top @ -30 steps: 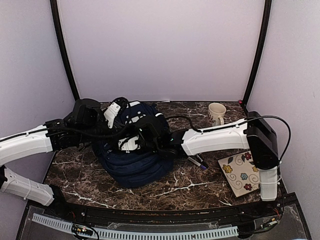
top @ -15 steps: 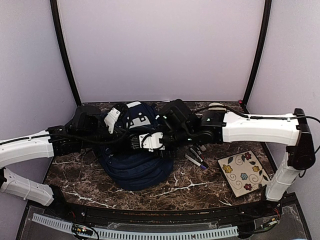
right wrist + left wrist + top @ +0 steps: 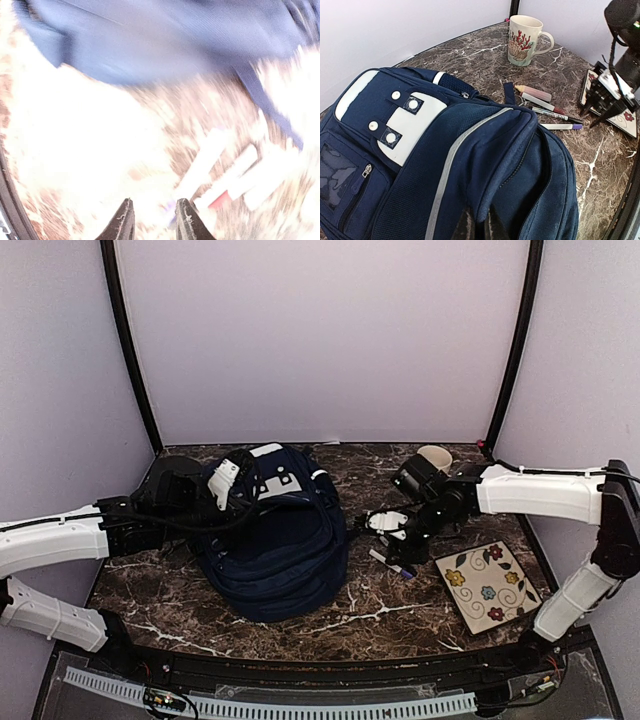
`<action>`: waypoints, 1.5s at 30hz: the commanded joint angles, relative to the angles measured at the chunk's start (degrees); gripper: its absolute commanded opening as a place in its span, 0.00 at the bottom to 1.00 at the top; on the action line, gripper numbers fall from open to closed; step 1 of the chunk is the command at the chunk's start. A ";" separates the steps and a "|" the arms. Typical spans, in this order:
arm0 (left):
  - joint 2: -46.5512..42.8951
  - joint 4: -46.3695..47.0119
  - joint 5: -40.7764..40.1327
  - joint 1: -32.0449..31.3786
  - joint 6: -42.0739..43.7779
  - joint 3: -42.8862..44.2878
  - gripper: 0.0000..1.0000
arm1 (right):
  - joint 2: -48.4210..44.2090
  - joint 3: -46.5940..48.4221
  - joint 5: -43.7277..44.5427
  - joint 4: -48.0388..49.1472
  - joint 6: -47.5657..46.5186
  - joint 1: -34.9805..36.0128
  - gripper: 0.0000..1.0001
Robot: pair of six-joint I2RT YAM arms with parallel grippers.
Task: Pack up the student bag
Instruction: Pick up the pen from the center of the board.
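With the left gripper (image 3: 479, 229) pinching shut on a fold of navy fabric, holding the student bag (image 3: 280, 540) lying front-up on the left-centre of the marble table (image 3: 400, 612), white slotted patch turned toward the back wall. Hovering just right of the bag with the right gripper (image 3: 601, 102), fingers parted around nothing, tips pointing down near a cluster of markers (image 3: 547, 105). Sharing the marble with a coral-printed mug (image 3: 525, 32) standing at the back right and a flowered tile (image 3: 487, 585) lying flat at the front right.
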 commanded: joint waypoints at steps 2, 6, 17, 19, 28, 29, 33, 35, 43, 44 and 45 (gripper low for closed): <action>-2.51 3.90 0.28 0.27 -2.14 -0.18 0.00 | 3.85 1.28 -0.60 -3.34 4.92 -8.36 0.27; -2.27 3.65 0.59 0.26 -2.53 -0.36 0.00 | 8.59 6.40 1.67 -2.92 8.77 -12.89 0.26; -4.01 4.17 0.38 0.27 -3.70 -1.74 0.00 | 22.90 19.01 6.07 -2.85 13.10 -20.18 0.25; -4.11 4.52 0.66 0.27 -3.85 -2.08 0.00 | 24.86 21.57 5.07 -4.50 13.12 -20.61 0.25; -2.76 5.42 1.21 0.24 -3.69 -2.08 0.00 | 28.99 26.26 3.98 -6.60 13.45 -20.83 0.29; -2.67 5.44 1.30 0.22 -3.61 -2.04 0.00 | 29.29 26.29 3.77 -6.71 13.45 -20.83 0.30; -2.33 5.44 1.35 0.27 -3.46 -2.08 0.00 | 30.25 26.38 3.20 -7.02 13.46 -20.83 0.35; -2.22 5.44 1.26 0.27 -3.51 -2.12 0.00 | 30.56 26.36 3.54 -7.03 13.52 -20.75 0.36; -1.91 5.36 1.61 0.26 -3.46 -2.21 0.00 | 32.55 26.90 4.59 -7.51 13.63 -20.74 0.36; -1.86 5.40 1.61 0.26 -3.44 -2.21 0.00 | 32.82 27.13 4.58 -7.73 13.67 -20.74 0.36; -1.90 5.43 1.61 0.27 -3.50 -2.22 0.00 | 32.99 27.29 4.63 -7.89 13.79 -20.74 0.37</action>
